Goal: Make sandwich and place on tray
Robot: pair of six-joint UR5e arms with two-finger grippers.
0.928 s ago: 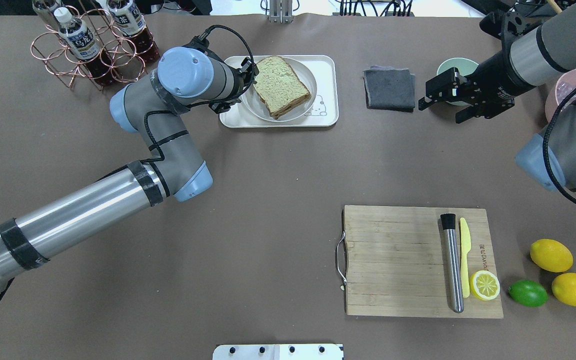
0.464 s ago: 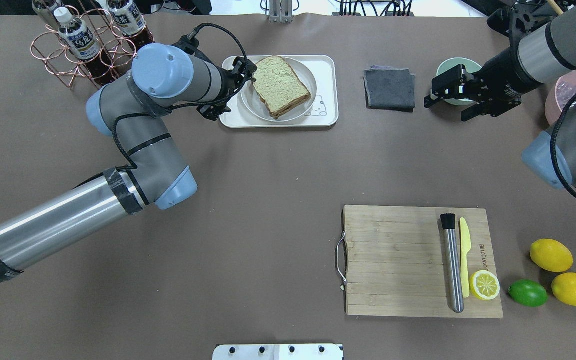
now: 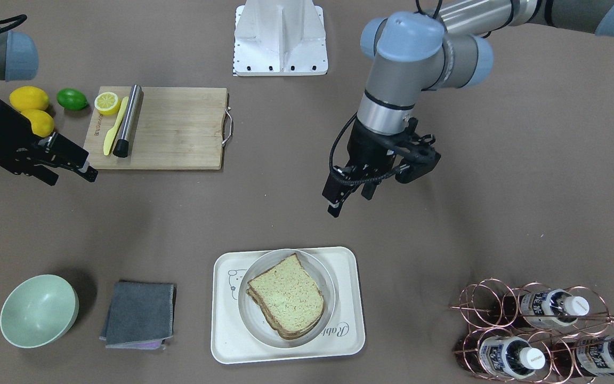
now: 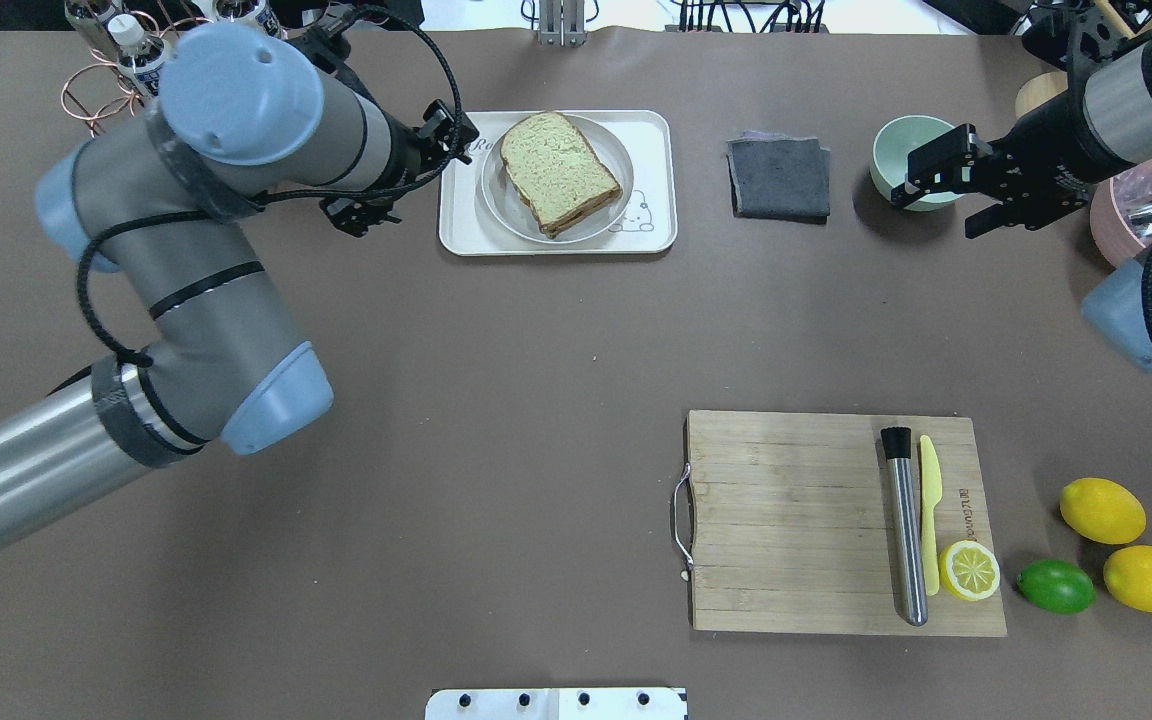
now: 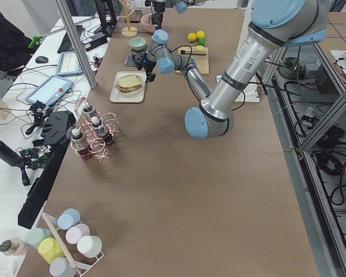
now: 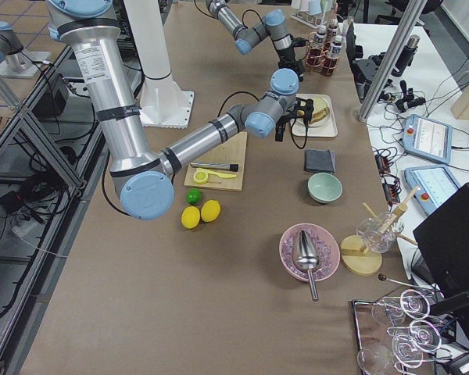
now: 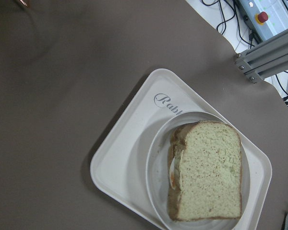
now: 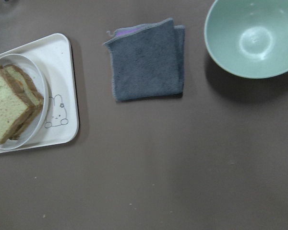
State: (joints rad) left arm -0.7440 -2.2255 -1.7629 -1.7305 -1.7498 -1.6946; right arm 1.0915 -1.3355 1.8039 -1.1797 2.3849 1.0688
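The sandwich [image 4: 558, 172], two toast slices with a white edge showing between them, lies on a round grey plate [image 4: 496, 205]. The plate sits on the cream tray [image 4: 654, 140]. The sandwich also shows in the front view [image 3: 285, 296], the left wrist view [image 7: 209, 172] and the right wrist view [image 8: 7, 108]. My left gripper [image 3: 349, 202] is open and empty. It hovers off the tray's left edge and is apart from the tray. My right gripper [image 4: 941, 210] is open and empty, far to the right by the green bowl.
A folded grey cloth [image 4: 779, 178] and a green bowl [image 4: 911, 150] lie right of the tray. A copper bottle rack [image 3: 541, 330] stands to its left. A wooden board [image 4: 786, 520] holds a steel muddler, a yellow knife and a lemon half; lemons and a lime lie beside it.
My left arm has drawn back from the plate, leftward and off the tray. My right gripper has moved slightly right, still by the bowl. The sandwich has not moved.
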